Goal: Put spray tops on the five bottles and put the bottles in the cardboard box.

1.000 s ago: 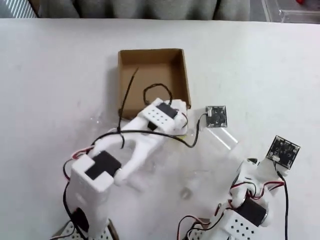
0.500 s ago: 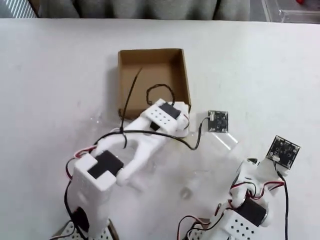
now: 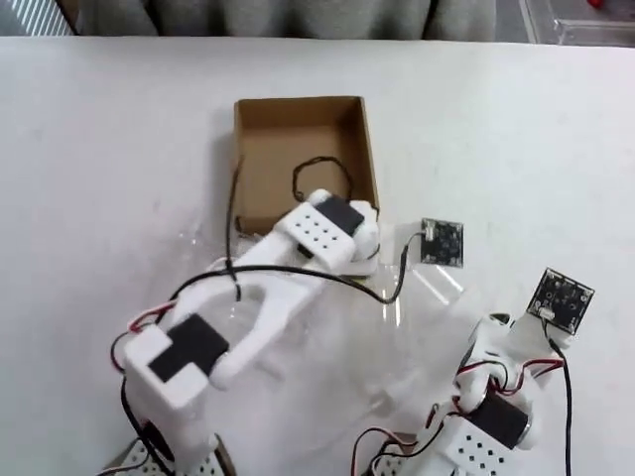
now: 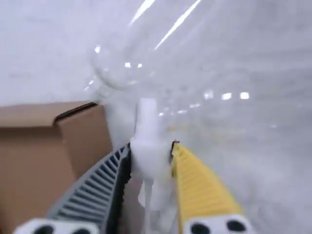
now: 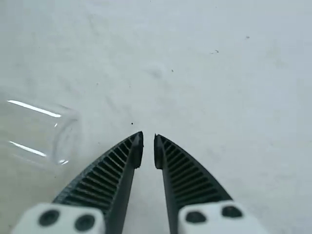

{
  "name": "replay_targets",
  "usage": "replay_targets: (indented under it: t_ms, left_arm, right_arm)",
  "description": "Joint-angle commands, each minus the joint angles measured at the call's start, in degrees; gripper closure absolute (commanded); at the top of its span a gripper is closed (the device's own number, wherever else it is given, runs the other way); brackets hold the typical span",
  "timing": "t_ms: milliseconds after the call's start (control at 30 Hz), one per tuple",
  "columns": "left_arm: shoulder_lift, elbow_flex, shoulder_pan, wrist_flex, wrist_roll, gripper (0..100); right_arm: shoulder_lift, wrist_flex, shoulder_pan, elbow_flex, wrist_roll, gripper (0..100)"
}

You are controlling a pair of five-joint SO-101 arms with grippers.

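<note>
The left end effector (image 4: 150,145) pinches a white spray top (image 4: 146,131) between its grey and yellow jaws, gripping the top's body with the thin dip tube hanging down between them. It is held just beside the near right corner of the cardboard box (image 3: 298,149), which sits on the table (image 3: 119,129) toward the far edge. Just beyond the top lies a clear bottle (image 4: 119,68). It is on its side, though I cannot tell which end faces the top. The right end effector (image 5: 148,146) is low over the table near the near right corner, jaws pressed almost together with nothing between them, and a second clear bottle (image 5: 41,134) lies near it on its side. No bottle can be seen inside the box, so most of the task looks undone. The bottles look light, stiff and smooth, so they will probably roll or skid if nudged, and a pinch across the round wall may slip. A hold low on the body, or at the neck, with the bottle stood upright seems safer. The top looks light and rigid, but its tube seems thin and may bend, so the present hold on the body looks right.
</note>
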Motion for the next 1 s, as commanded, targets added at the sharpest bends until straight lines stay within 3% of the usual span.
replay_targets:
  t_ms: [0,167,467,733,833,967]
  left_arm:
    - [-10.2,-1.8,-4.3,3.3,4.1,98]
    - [-16.9,-1.8,-9.2,4.4,10.7,98]
    - [-32.7,6.6,-15.2,6.0,31.9,98]
    - [-54.3,24.3,-29.7,5.5,39.7,98]
    - [-60.0,32.2,-36.9,2.9,41.5,98]
    - [-64.7,44.8,-46.0,-7.8,47.4,98]
  right_arm:
    - [-0.5,0.4,-0.6,0.4,0.5,98.2]
    - [-0.4,0.4,-0.6,0.4,0.5,98.2]
    - [-0.4,0.3,-0.6,0.4,0.5,98.2]
    - [-0.5,0.3,-0.6,0.4,0.7,98.1]
    - [-0.5,0.3,-0.2,0.4,6.2,98.1]
    - [-0.5,0.4,0.2,0.4,19.0,98.2]
